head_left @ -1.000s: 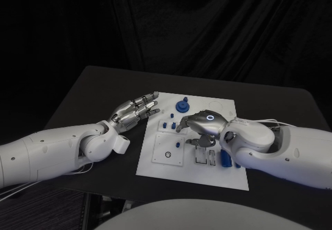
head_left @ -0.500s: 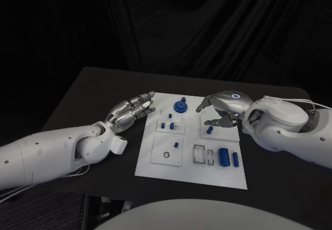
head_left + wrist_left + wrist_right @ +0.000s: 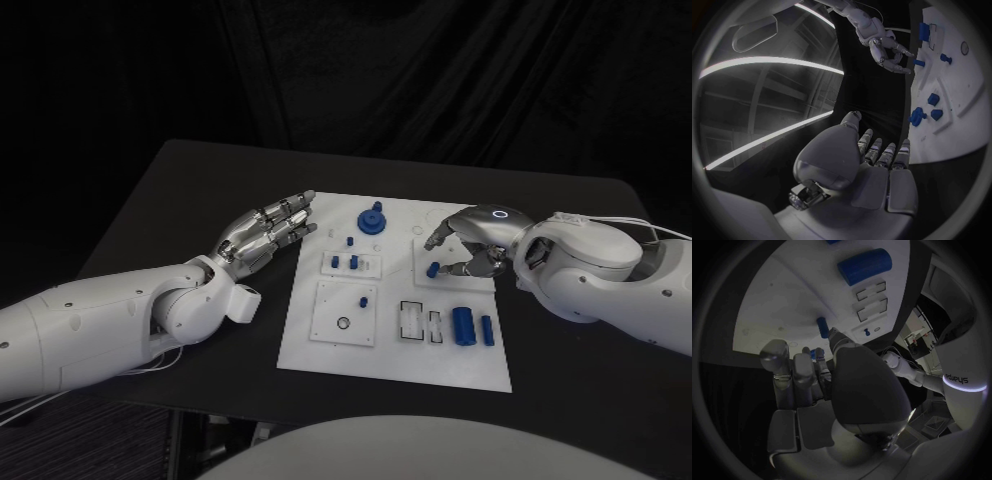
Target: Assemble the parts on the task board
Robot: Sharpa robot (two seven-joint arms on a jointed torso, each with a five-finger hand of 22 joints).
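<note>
The white task board [image 3: 397,355] lies mid-table. My right hand [image 3: 469,245] curls over its far right part, with thumb and fingertips close around an upright blue peg [image 3: 436,268]. They do not grip it. The right wrist view shows that peg [image 3: 822,327] just past the thumb tip. My left hand [image 3: 270,232] hovers flat and open beside the board's left edge, holding nothing. A blue knob [image 3: 372,220] stands at the far edge. A thick blue cylinder [image 3: 463,325] and a slim one [image 3: 488,330] lie at the near right.
Two short blue pegs [image 3: 345,263] stand in a small plate left of centre. A tiny peg [image 3: 368,300] and a dark ring [image 3: 343,322] sit on the square plate nearer me. Two slotted frames [image 3: 426,321] lie beside the cylinders. Black table [image 3: 173,200] surrounds the board.
My right hand has left the board's near middle, swung to the far right part and dropped onto the upright peg. The left hand has barely moved.
</note>
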